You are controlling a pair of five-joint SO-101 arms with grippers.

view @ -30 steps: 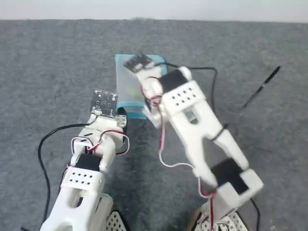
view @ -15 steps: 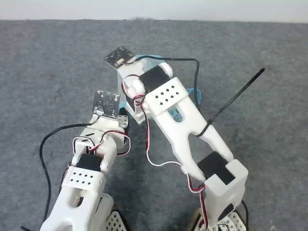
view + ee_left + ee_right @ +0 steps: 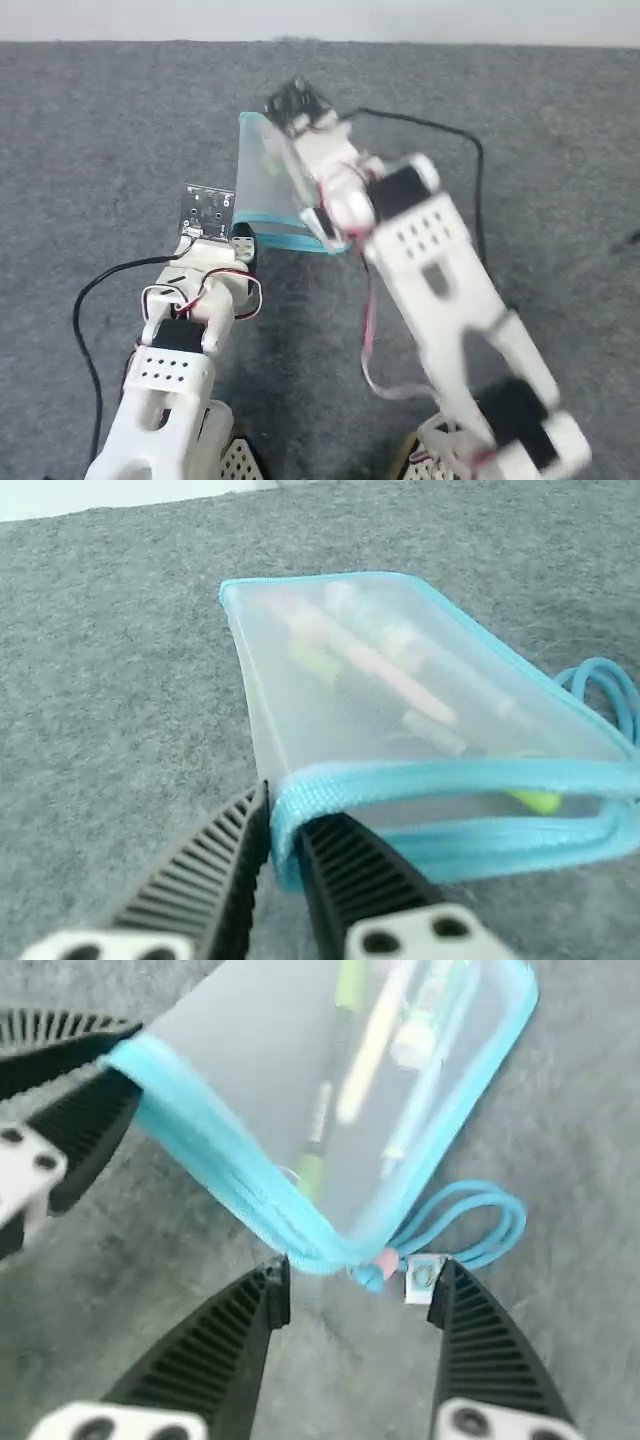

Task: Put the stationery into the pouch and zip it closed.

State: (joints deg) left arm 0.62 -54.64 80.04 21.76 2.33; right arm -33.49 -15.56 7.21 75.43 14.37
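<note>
At a corner of the pouch, the left gripper pinches tight — the right gripper, spread wide, should grip the zipper pull squarely.

Two white arms are seen, the left arm and the right arm, each dotted with a panel of dark holes and broken by black motor blocks. Red and white wires are looped at the joints, a black cable is trailed from the left one, and a circuit board is mounted at each wrist. Black ribbed fingers on pale bases with dark screw holes are shown on the left gripper and right gripper.
</note>
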